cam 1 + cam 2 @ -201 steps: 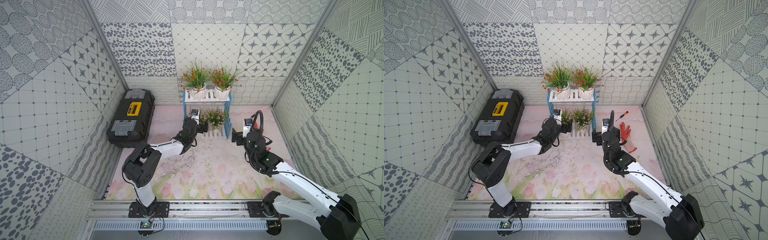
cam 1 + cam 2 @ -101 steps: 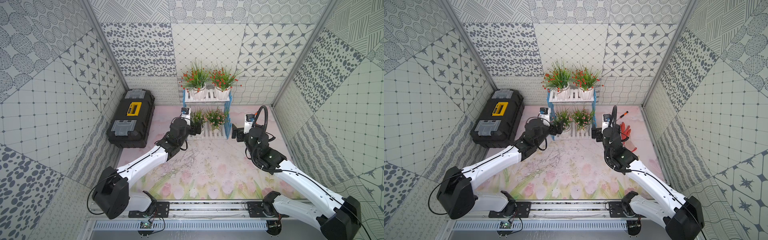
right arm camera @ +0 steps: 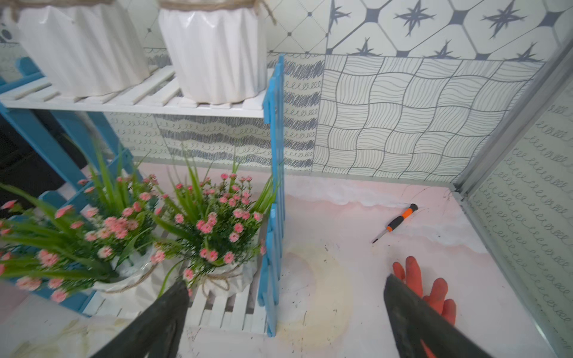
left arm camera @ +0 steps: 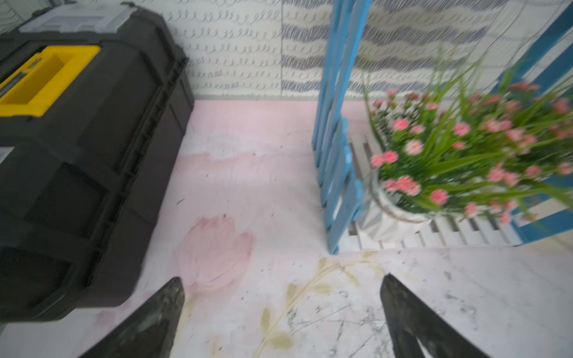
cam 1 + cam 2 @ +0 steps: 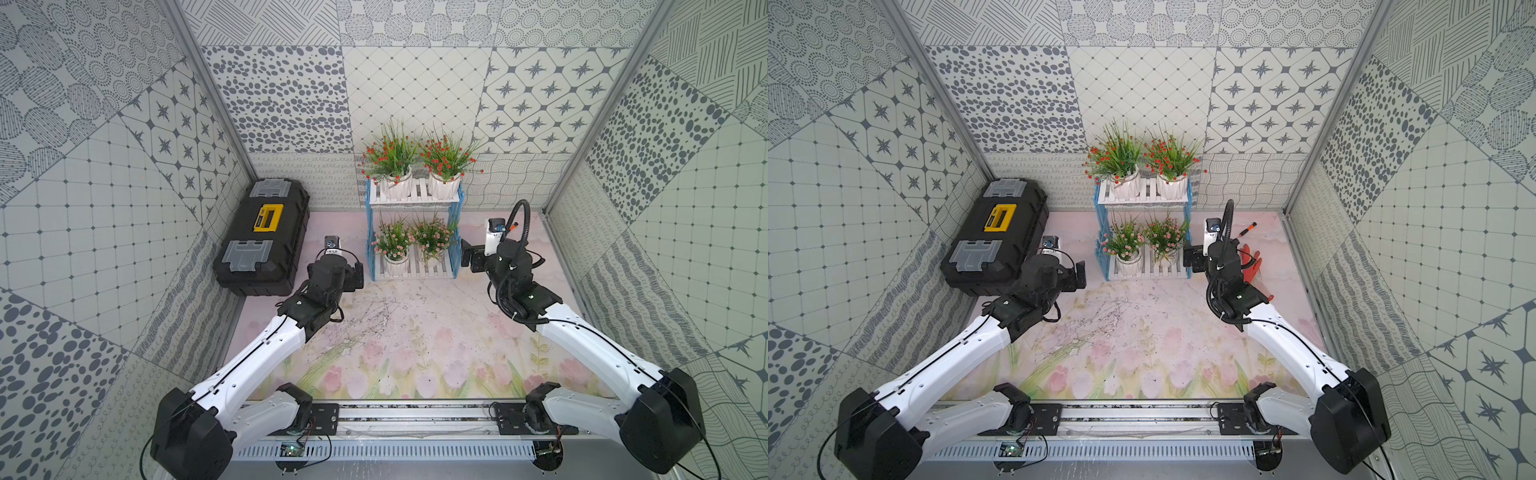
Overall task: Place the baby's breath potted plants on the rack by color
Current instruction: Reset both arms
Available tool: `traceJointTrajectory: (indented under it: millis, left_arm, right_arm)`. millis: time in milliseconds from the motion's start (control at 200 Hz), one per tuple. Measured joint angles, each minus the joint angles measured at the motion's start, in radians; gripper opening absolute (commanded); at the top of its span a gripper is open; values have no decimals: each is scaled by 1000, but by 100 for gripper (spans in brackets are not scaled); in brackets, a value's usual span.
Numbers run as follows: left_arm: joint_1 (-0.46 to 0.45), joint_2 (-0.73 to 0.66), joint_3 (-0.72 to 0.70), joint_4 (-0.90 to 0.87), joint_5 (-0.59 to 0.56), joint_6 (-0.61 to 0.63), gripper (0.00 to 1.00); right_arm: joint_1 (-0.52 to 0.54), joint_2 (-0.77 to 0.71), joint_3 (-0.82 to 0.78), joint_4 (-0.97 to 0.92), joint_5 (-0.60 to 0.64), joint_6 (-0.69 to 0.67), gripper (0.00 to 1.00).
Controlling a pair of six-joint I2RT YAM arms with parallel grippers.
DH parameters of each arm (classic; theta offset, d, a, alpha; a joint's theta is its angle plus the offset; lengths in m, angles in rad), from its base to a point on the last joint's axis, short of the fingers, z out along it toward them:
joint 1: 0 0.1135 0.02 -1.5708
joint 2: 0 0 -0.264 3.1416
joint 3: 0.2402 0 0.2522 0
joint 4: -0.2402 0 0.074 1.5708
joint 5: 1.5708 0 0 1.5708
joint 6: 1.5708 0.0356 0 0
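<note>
All four baby's breath potted plants stand on the rack point(image 5: 369, 232), a small stepped stand with two white slatted shelves between light blue slatted side frames. The two red-flowered plants point(image 5: 390, 166) point(image 5: 444, 166) share the upper shelf. The two pink-flowered plants point(image 5: 392, 241) point(image 5: 432, 239) share the lower one. Each has thin grassy green leaves in a glossy white ribbed pot, and twine is tied round the rims that show in the wrist views.

The left jaws are spread wide and hold nothing, with their dark, scuffed, pointed fingertips point(image 4: 167, 303) over the surface point(image 5: 395, 332), a pale pink sheet printed with tulips. They sit between the one toolbox point(image 5: 262, 237) and the rack, just beside the rack's lower corner. The toolbox is a blocky black plastic case with a yellow handle recess and grey latches.

The right jaws are also spread wide and empty, with fingertips point(image 3: 409, 310) just beside the rack's opposite side frame, close to the nearer pink plant. On their far side from the rack lie one orange-red glove point(image 3: 414, 272) and, farther back, one slim screwdriver point(image 3: 397, 221) with an orange and black handle
</note>
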Motion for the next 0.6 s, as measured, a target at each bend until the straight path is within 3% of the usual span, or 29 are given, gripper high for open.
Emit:
traceJointTrajectory:
  millis: [240,405,595]
  left_arm:
    - [288,39,-171,111,95,100,98]
    - [389,125,-275,257,187,166,98]
    - [429,274,-314,431,275,204,98]
  right_arm:
    - [-185,13,-163,127,-26,-5,98]
    - [-227,106,-318,256,-26,-9,98]
    - [-275,209,-436,416,-39,-42,98]
